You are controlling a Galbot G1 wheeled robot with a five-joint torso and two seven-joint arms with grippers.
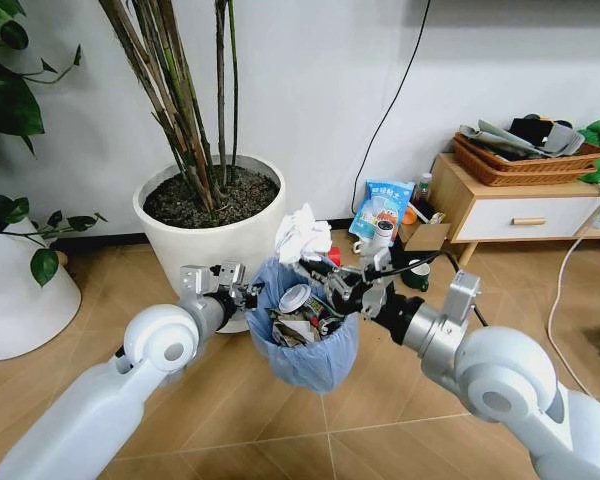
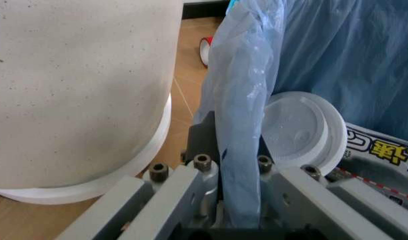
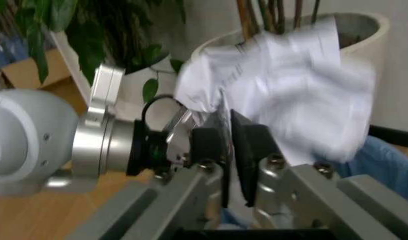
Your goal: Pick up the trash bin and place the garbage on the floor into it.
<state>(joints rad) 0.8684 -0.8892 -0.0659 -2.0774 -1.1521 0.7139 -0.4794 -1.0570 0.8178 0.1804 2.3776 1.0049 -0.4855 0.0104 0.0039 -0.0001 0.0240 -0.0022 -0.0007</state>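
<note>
Trash bin [image 1: 305, 345]: small round bin lined with a crinkly light blue bag, held off the floor [image 1: 230, 420] between the two arms, just in front of the large white plant pot [image 1: 212, 228]. Left gripper [image 1: 248, 292]: at the bin's rim on the side nearest the pot, fingers pressed together on a fold of the blue bag [image 2: 241, 125] and the rim beneath it; the left wrist view shows the plastic running down between the two pads, with the pot wall close beside. Right gripper [image 1: 330, 285]: at the opposite rim of the bin, fingers [image 3: 254, 145] drawn close with only a thin slit between them, pinching the lower edge of a crumpled white paper wad [image 1: 302, 232] that stands above the bin's far rim. Garbage inside the bin: a white disc-shaped lid [image 2: 304, 132] lying against the bag on the left gripper's side, a printed crushed wrapper [image 2: 384, 155] beside it, and a crushed can [image 1: 295, 300] near the top of the heap. Behind the bin, away from the pot: a blue-and-white packet [image 1: 382, 208] standing on the floor against the white wall.
</note>
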